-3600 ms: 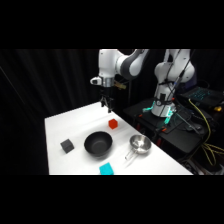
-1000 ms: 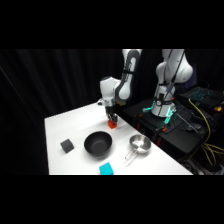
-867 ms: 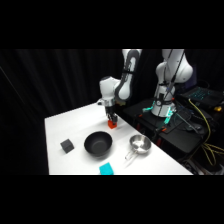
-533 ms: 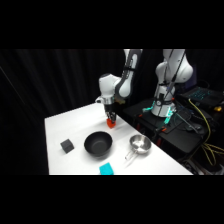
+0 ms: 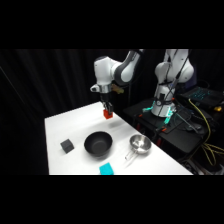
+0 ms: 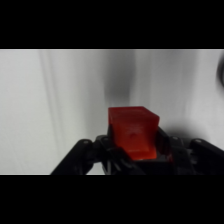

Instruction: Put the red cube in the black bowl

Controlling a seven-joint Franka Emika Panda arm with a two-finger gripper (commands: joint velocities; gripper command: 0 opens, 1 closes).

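The red cube (image 5: 107, 114) hangs above the back of the white table (image 5: 75, 125), held between the fingers of my gripper (image 5: 106, 112). In the wrist view the red cube (image 6: 133, 131) fills the space between the black fingers of the gripper (image 6: 134, 150), with its shadow on the table below. The black bowl (image 5: 98, 144) sits on the table in front of the gripper and lower in the side view, with nothing in it.
A dark grey cube (image 5: 67, 146) lies left of the black bowl. A shiny steel bowl (image 5: 140, 144) stands to its right. A flat cyan square (image 5: 106, 169) lies at the front edge. The base of my white arm (image 5: 169, 80) and cables stand at the right.
The gripper came down on the red cube, shut on it, and has now lifted it off the table, moving slightly up and left.
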